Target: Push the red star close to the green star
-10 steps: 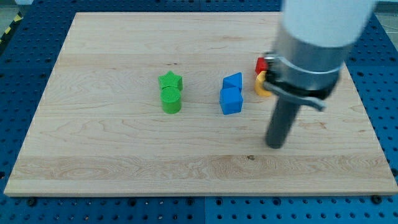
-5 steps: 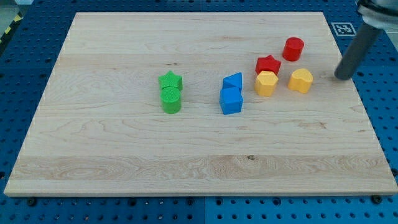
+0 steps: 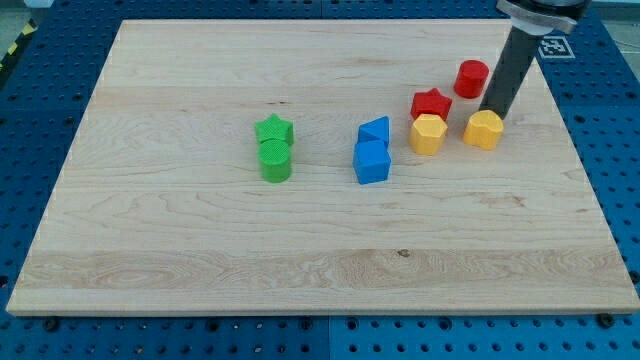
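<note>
My tip (image 3: 495,110) sits in the upper right, between the red cylinder (image 3: 472,77) and a yellow block (image 3: 484,129), holding nothing. The red star (image 3: 431,103) lies left of it, well apart from the green star (image 3: 273,129) at centre-left.

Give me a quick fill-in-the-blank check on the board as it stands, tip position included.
1. My tip sits at the view's top edge of the ____ block on the view's right, below the red cylinder.
2. The red star touches the top of the other ____ block.
3. The green star sits directly above the green ____.
4. Between the green star and the red star lie two ____ blocks.

Missing words: yellow; yellow; cylinder; blue
</note>
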Controlling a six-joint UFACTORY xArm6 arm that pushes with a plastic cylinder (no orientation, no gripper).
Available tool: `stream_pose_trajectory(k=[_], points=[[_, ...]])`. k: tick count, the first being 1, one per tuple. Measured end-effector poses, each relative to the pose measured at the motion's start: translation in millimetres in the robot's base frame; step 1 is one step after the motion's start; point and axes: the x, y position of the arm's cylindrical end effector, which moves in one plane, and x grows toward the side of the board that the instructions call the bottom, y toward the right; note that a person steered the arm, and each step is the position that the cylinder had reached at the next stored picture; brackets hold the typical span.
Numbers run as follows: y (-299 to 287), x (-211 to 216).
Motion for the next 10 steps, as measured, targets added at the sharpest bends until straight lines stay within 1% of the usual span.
stream_pose_trajectory(k=[2, 3, 4, 6, 7, 8, 10], points=[[-42, 10], [-51, 8], [-76, -17], [-92, -40], [-112, -55], [-138, -34], [-181, -31]])
